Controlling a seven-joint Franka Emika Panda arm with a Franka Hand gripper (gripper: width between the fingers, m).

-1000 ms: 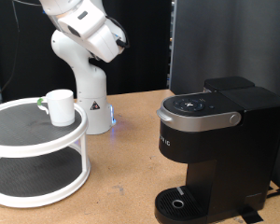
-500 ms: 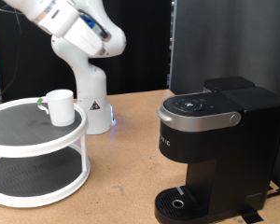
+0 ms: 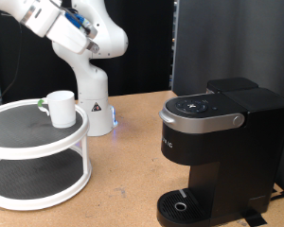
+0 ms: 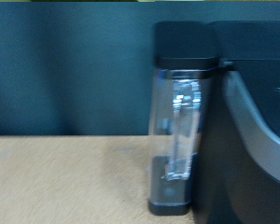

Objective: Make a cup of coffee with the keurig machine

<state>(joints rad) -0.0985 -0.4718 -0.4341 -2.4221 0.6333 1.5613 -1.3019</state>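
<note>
Exterior view evenly lit and sharp, soft shadows, faint sheen on the keurig machine [image 3: 218, 142]; wrist view dim, blurred throughout

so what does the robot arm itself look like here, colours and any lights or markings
The arm is glossy white with rounded, bulbous joint housings and dark seams between segments. A bluish patch shows on the upper segment. Its conical white base carries a small dark marking, with a faint blue glow beside it on the table. The gripper is not in view.
</note>
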